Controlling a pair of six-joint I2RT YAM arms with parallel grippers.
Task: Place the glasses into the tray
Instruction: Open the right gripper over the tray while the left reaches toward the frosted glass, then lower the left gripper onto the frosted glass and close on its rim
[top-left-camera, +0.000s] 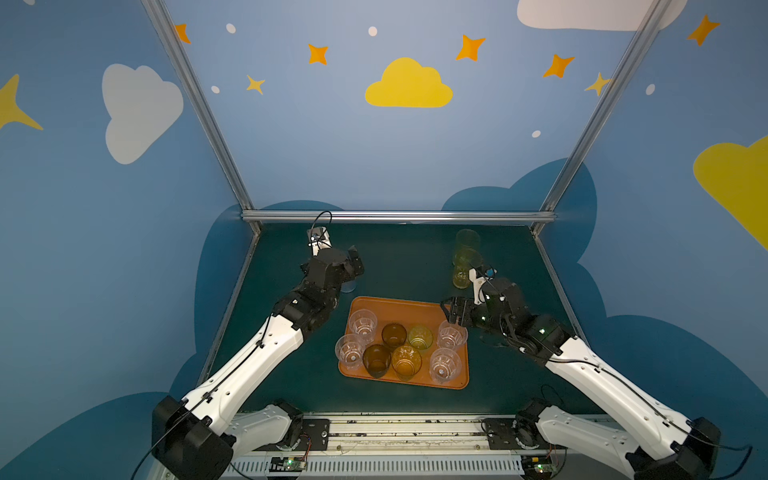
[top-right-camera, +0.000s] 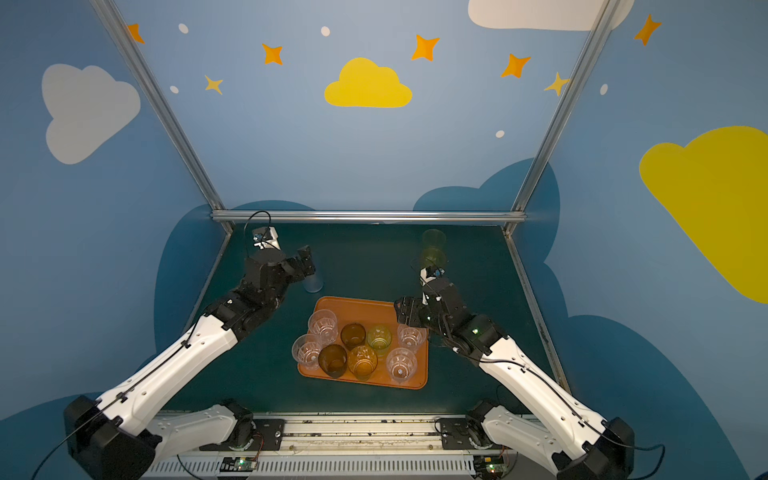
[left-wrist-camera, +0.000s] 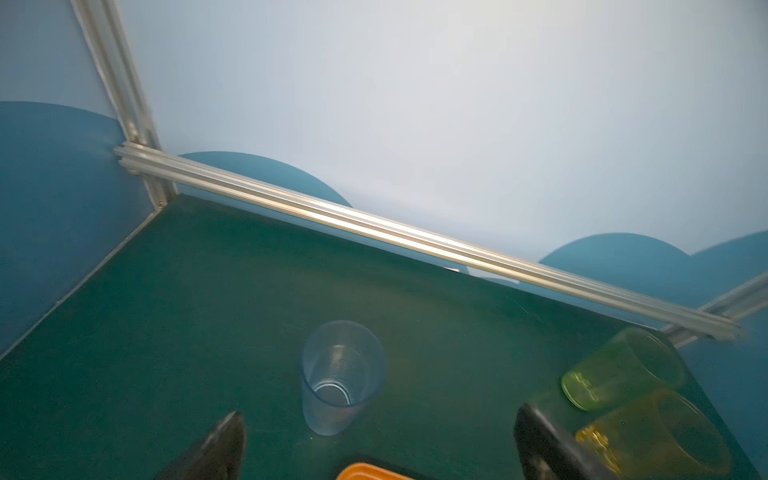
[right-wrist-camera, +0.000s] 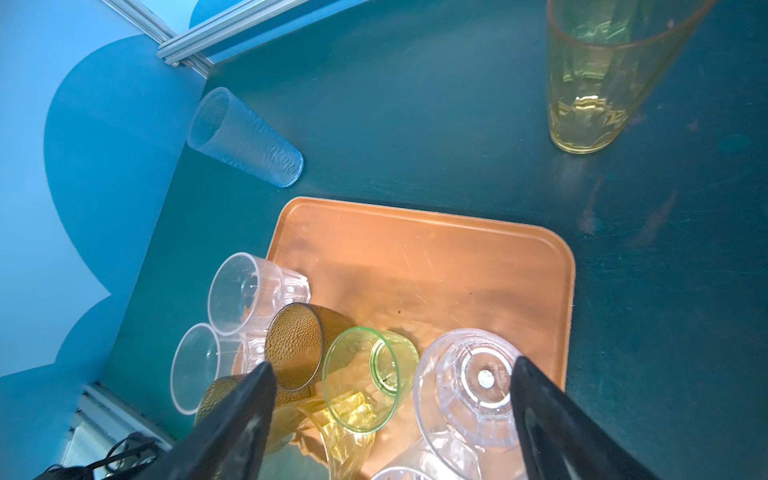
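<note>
The orange-brown tray (top-left-camera: 399, 307) (top-right-camera: 353, 306) (right-wrist-camera: 415, 257) lies mid-table and holds several glasses: clear faceted ones (top-left-camera: 363, 322), brown ones (top-left-camera: 394, 334), a green one (top-left-camera: 420, 337) and an amber one (top-left-camera: 406, 360). A tall frosted bluish tumbler (top-right-camera: 312, 282) (left-wrist-camera: 340, 374) (right-wrist-camera: 245, 139) stands upright on the mat beyond the tray's far left corner. My left gripper (top-right-camera: 305, 259) (left-wrist-camera: 380, 413) is open still well away from it, touching nothing. Two tall yellow tumblers (top-left-camera: 467, 245) (top-left-camera: 462, 274) (right-wrist-camera: 594, 83) stand far right. My right gripper (top-left-camera: 453, 309) (right-wrist-camera: 391, 362) hovers open over the tray's far right corner, empty.
Aluminium frame rails (top-left-camera: 399, 216) and blue walls close the green mat (top-left-camera: 407, 266) at the back and sides. My right arm's wrist (top-left-camera: 498, 299) is close to the nearer yellow tumbler. The far edge of the tray is bare.
</note>
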